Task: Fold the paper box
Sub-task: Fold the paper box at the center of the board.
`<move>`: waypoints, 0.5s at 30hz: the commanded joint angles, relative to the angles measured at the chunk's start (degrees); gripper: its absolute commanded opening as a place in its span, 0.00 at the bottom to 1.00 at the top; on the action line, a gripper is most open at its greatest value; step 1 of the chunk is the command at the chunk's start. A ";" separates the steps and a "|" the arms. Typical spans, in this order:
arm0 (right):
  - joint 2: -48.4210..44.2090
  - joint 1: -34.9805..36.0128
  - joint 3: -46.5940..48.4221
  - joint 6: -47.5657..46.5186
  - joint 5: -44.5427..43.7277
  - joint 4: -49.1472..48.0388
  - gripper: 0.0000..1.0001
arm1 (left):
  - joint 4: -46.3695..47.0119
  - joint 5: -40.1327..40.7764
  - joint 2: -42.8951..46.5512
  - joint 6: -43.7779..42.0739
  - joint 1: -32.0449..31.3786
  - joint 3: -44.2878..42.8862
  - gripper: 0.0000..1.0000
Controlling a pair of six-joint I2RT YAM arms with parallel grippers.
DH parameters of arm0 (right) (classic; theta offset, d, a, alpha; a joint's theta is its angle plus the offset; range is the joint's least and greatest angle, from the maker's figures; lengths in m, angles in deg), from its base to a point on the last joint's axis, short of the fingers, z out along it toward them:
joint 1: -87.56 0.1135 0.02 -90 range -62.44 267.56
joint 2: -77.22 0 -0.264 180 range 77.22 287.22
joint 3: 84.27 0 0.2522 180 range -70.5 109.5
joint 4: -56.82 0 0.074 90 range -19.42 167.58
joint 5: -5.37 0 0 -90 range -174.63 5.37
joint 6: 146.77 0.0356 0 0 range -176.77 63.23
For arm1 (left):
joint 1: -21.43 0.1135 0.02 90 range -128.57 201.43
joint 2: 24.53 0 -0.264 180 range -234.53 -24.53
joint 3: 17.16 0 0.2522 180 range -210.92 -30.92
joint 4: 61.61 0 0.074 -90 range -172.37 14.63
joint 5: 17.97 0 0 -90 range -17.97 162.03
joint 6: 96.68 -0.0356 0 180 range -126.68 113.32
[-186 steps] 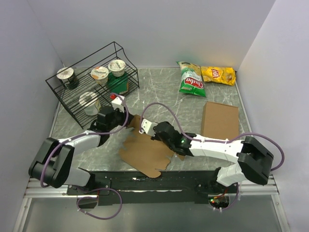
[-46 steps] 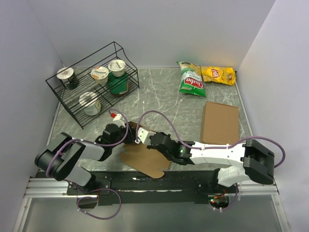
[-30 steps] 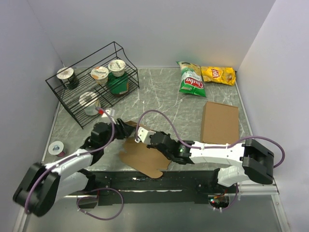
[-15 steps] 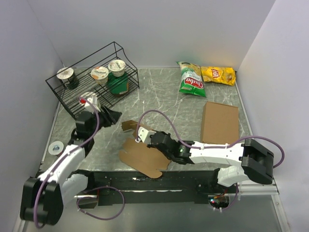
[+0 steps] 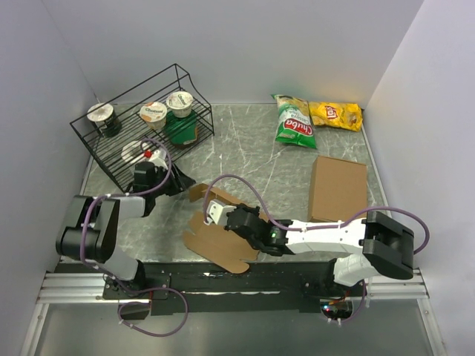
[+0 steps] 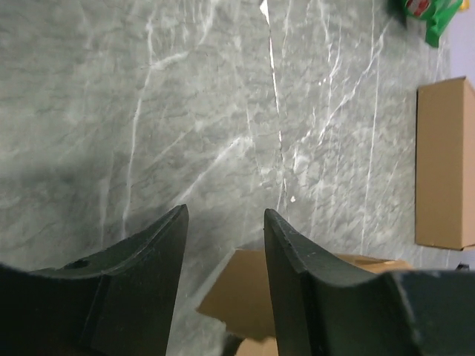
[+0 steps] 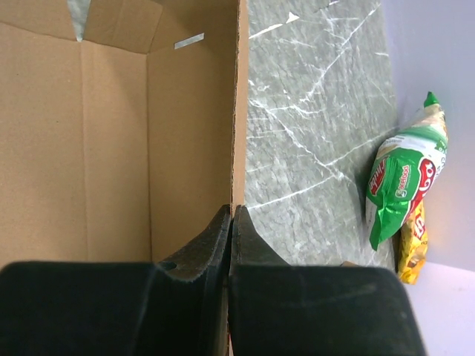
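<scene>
The paper box (image 5: 223, 239), a brown die-cut blank with notched flaps, lies partly folded near the table's front edge. Its upper-left flap (image 5: 199, 194) is raised. My right gripper (image 5: 221, 219) reaches in from the right. In the right wrist view its jaws (image 7: 231, 213) are shut on the top edge of one upright wall of the paper box (image 7: 111, 133). To the left of the box my left gripper (image 5: 184, 183) is open and holds nothing. In the left wrist view its fingers (image 6: 223, 213) frame bare table, with a corner of the box flap (image 6: 249, 293) just below them.
A black wire rack (image 5: 111, 152) with yogurt cups stands at the back left, close behind the left gripper. A plain cardboard slab (image 5: 338, 187) lies at the right. A green chip bag (image 5: 293, 122) and a yellow one (image 5: 335, 115) lie at the back.
My left arm has pulled away from the box's left flap and swung back toward the rack, then folded in. The right gripper kept its grip and shifted slightly left with the box.
</scene>
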 commanded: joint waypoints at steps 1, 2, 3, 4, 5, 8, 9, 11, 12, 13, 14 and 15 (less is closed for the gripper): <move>2.13 0.71 -0.32 1.59 3.97 3.22 0.00 | 6.87 -4.12 -3.49 -4.63 -1.80 -3.70 0.52; 2.13 0.63 -0.14 1.68 4.06 3.22 0.00 | 6.96 -4.30 -4.11 -5.85 -1.98 -4.66 0.52; 2.22 0.80 -0.05 1.68 4.24 3.22 0.00 | 7.83 -4.56 -4.73 -6.21 -2.16 -5.02 0.52; 2.31 0.72 -0.05 1.85 4.50 3.22 0.00 | 8.44 -5.00 -5.95 -6.65 -2.16 -5.37 0.52; 2.39 0.71 0.04 1.85 4.68 3.31 0.00 | 8.80 -5.09 -6.49 -7.00 -2.16 -6.24 0.52; 2.66 0.80 0.12 1.76 5.03 3.22 0.00 | 10.20 -8.07 -9.47 -7.88 -2.16 -8.36 0.52; 2.83 0.80 0.21 1.59 5.03 3.31 0.00 | 10.82 -9.04 -10.87 -8.06 -2.25 -8.71 0.52; 3.01 0.71 0.30 1.50 5.20 3.22 0.00 | 12.49 -12.38 -12.03 -8.50 -2.86 -9.06 0.50; 3.18 0.71 0.30 1.50 5.12 3.31 0.00 | 12.41 -13.17 -12.55 -8.68 -3.12 -9.07 0.50; 3.19 0.71 0.39 1.41 5.03 3.23 0.00 | 11.97 -13.44 -12.65 -9.11 -3.47 -8.72 0.49; 3.27 0.71 0.30 1.41 5.03 3.22 0.00 | 11.53 -13.96 -12.65 -9.20 -4.17 -8.37 0.48; 3.45 0.71 0.30 1.41 4.94 3.22 0.00 | 11.53 -14.32 -12.30 -9.21 -4.44 -8.01 0.48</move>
